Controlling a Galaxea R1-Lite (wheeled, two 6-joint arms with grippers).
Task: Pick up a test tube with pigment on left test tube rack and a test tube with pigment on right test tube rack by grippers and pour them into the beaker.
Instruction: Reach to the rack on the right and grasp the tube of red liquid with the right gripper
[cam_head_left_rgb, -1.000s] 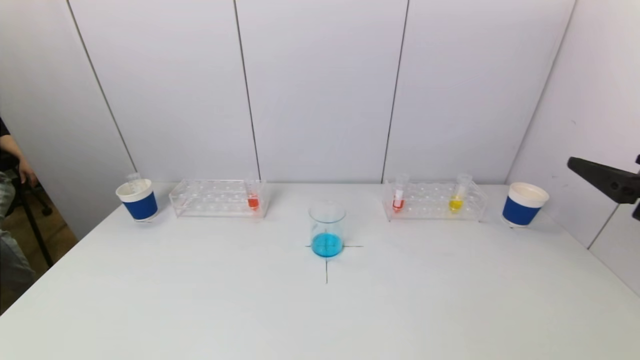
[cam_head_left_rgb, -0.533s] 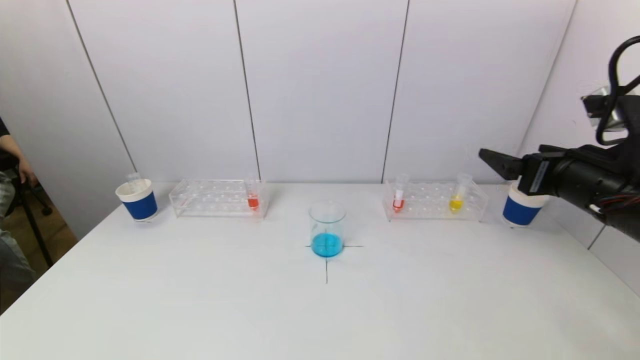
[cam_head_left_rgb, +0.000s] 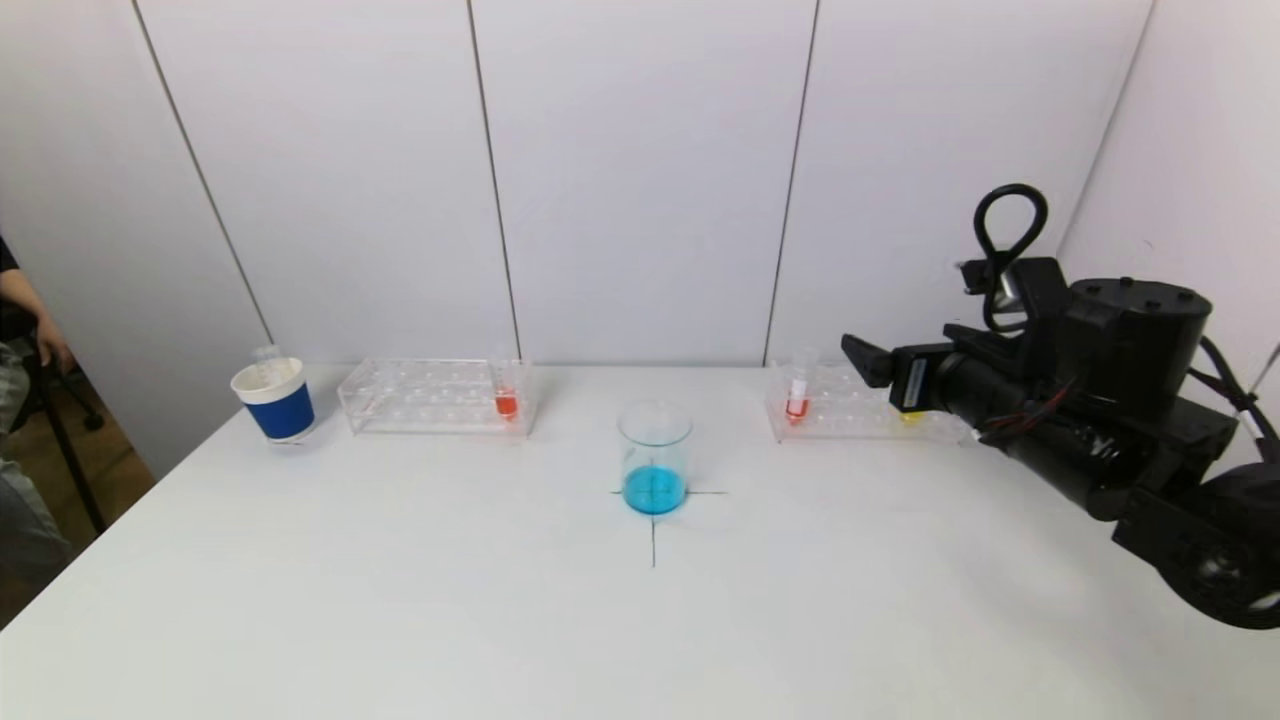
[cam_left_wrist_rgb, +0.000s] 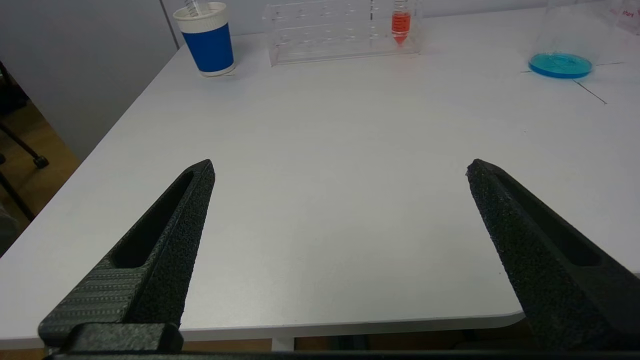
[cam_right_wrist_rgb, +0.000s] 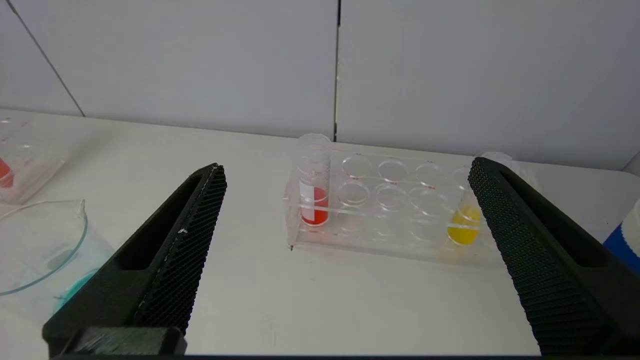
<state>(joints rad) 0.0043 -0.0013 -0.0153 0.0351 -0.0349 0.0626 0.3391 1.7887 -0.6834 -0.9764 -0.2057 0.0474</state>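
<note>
The right tool (cam_right_wrist_rgb: 345, 172) is wide open and holds nothing. It points level toward the right rack (cam_head_left_rgb: 860, 415), which lies directly ahead of it on the tabletop (cam_head_left_rgb: 640, 620). There the red tube (cam_right_wrist_rgb: 314, 182) and the yellow tube (cam_right_wrist_rgb: 464, 225) stand upright. The left tool (cam_left_wrist_rgb: 340, 167), also wide open and empty, waits near the tabletop's front edge, well apart from the left rack (cam_left_wrist_rgb: 330, 32).

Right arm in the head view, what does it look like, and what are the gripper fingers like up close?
The right arm is black, built of chunky cylindrical segments, with a looped black cable on top, thin red wires along it and a small white label near the right gripper. Its fingers are long, tapered black wedges with textured faces and slotted sides.
</note>
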